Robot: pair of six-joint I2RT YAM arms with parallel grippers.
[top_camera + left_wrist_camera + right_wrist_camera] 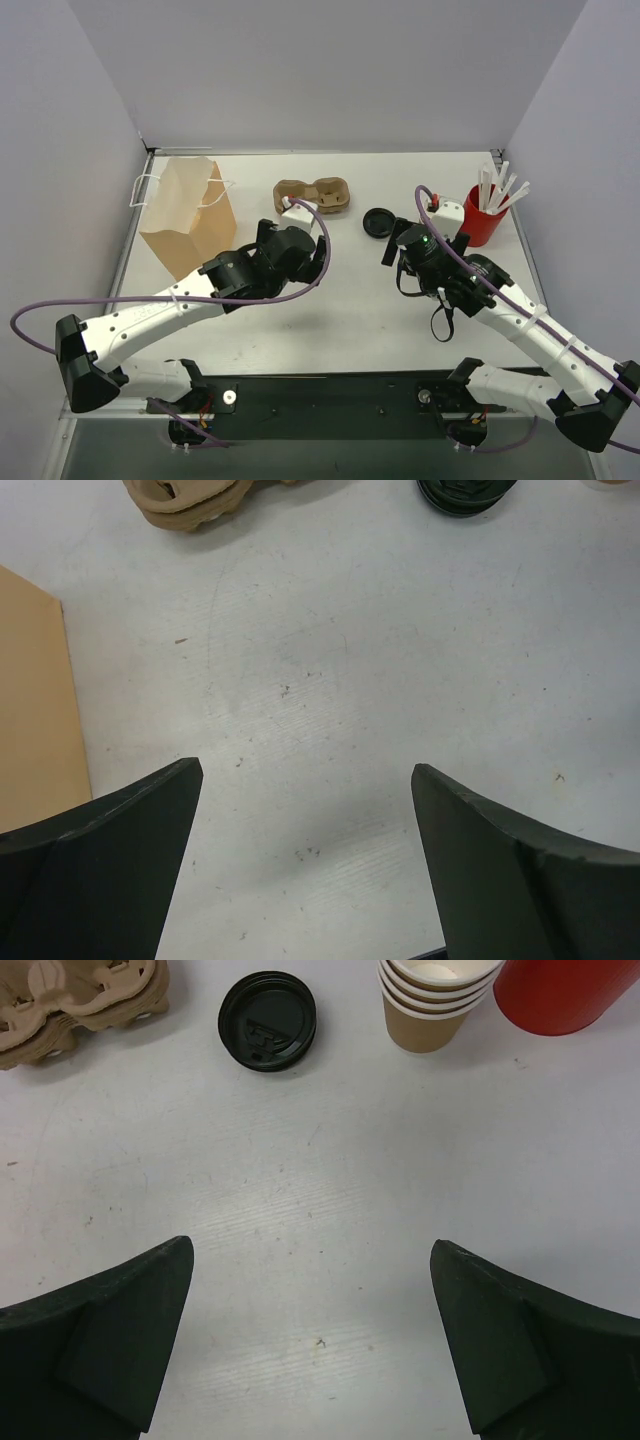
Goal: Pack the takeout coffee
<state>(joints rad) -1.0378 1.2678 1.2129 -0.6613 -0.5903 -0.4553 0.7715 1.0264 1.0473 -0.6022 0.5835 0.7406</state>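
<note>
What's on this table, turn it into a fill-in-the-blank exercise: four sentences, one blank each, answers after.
1. The lid lying between the cup carrier and the stacked paper cups is ____.
2. The cup holding white sticks is ____.
3. The left gripper and right gripper both stand ____ and empty.
4. The paper bag stands nearest the ____ arm.
Answers: black; red; open; left.

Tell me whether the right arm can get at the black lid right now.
Probably yes. The right gripper is open, with bare table between it and the black lid; the stack of cups and the cardboard carrier sit off to either side.
</note>
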